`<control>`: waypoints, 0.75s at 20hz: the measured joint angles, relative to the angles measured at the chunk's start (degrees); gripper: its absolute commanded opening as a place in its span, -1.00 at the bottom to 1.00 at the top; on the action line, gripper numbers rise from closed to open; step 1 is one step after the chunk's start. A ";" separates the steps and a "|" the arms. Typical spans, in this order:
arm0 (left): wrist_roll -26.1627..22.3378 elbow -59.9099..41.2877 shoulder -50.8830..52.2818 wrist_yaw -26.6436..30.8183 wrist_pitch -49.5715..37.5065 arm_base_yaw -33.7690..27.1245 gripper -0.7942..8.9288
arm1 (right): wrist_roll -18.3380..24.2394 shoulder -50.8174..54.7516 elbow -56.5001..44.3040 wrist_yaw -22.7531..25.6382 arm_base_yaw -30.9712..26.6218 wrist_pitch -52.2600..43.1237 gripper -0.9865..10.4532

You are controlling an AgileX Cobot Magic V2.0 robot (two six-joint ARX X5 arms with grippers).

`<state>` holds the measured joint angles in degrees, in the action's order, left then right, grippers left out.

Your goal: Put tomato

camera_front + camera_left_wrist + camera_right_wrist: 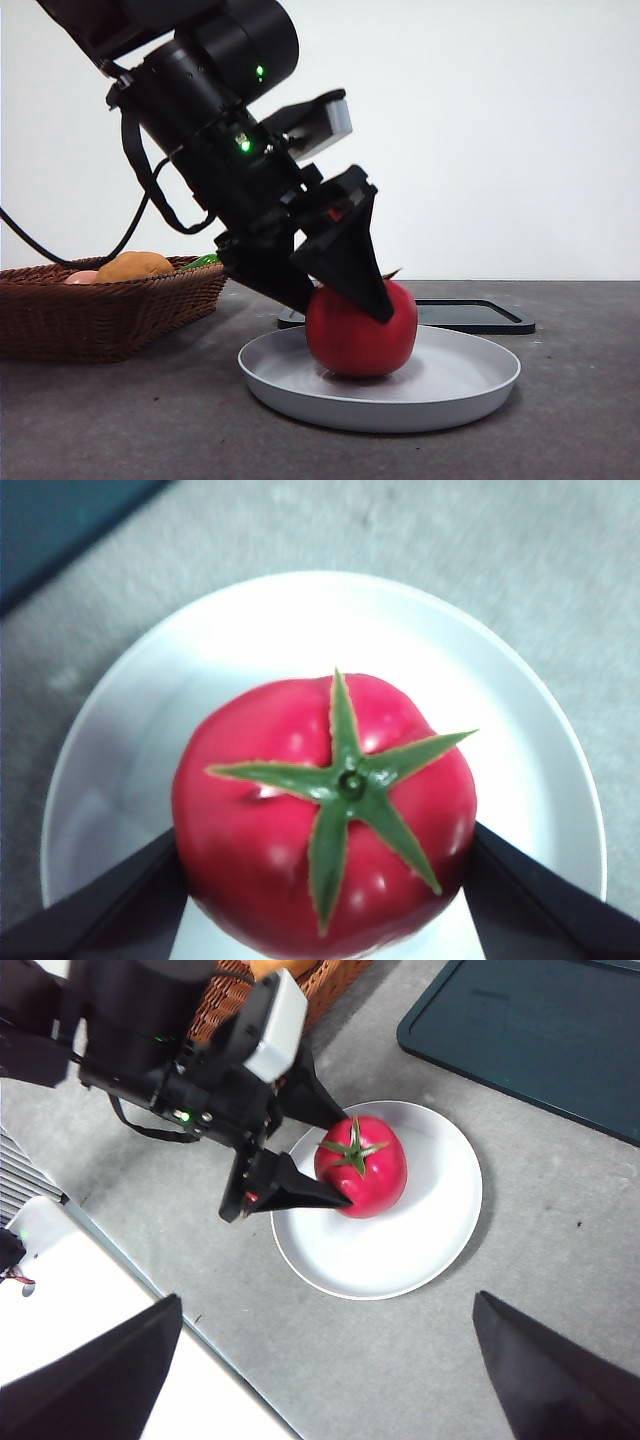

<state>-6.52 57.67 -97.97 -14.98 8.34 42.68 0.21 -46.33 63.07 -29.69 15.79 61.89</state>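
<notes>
The tomato [360, 335] [320, 820] [365, 1170], glossy red with a green star-shaped stem on top, rests upright on a shallow white plate [460, 385] [300, 630] [420, 1240]. My left gripper [345, 305] [325, 910] [343, 1160] reaches down at a slant from the basket side. Its two black jaws press against opposite sides of the tomato, shut on it. High above the table hangs my right gripper [327, 1298], open and holding nothing.
A brown wicker basket [100, 310] [320, 980] stands at the left with an orange-brown fruit [135, 265] and a pale pink item [82, 277] in it. A flat dark tray [480, 315] [540, 1030] lies just behind the plate.
</notes>
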 measured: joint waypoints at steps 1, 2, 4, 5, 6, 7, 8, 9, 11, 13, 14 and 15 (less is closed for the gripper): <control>0.00 0.02 0.00 0.04 -0.17 0.13 -0.26 | 0.00 0.00 0.00 0.00 0.00 0.00 -0.02; 0.00 0.02 -0.02 0.04 -0.28 0.39 -0.26 | 0.00 0.00 0.00 0.02 0.00 0.00 -0.02; 0.00 0.02 0.00 0.02 -0.22 0.92 -0.09 | 0.00 0.00 0.00 0.02 0.00 0.00 -0.02; 0.00 0.02 0.00 0.02 -0.20 0.96 0.00 | 0.00 0.00 0.00 0.04 0.00 0.00 -0.02; 0.00 0.02 -0.02 0.04 -0.17 0.96 0.03 | 0.00 0.00 0.00 0.04 0.00 0.00 -0.02; 0.00 0.02 -0.02 0.04 -0.15 0.96 0.03 | 0.00 0.00 0.00 0.04 0.00 0.00 -0.02; 0.00 0.02 -0.02 0.04 -0.13 0.96 0.05 | 0.00 0.00 0.00 0.04 0.00 0.00 -0.02; 0.02 0.02 0.00 0.04 -0.09 0.96 0.12 | 0.00 0.00 0.00 0.04 0.00 0.00 -0.02; 0.04 0.02 0.00 0.04 0.00 0.96 0.26 | 0.00 0.00 0.00 0.04 0.00 0.00 -0.02; 0.04 0.02 0.00 0.04 0.04 0.96 0.27 | 0.00 0.00 0.00 0.04 0.00 0.00 -0.02; 0.13 0.02 -0.02 0.04 0.04 0.96 0.27 | 0.00 0.00 0.00 0.04 0.00 0.00 -0.02; 0.48 0.02 0.00 0.04 0.04 0.96 0.27 | 0.00 0.00 0.00 0.04 0.00 0.00 -0.02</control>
<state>-6.04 57.69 -97.97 -14.94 8.38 43.64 0.21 -46.33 63.07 -29.65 15.79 61.89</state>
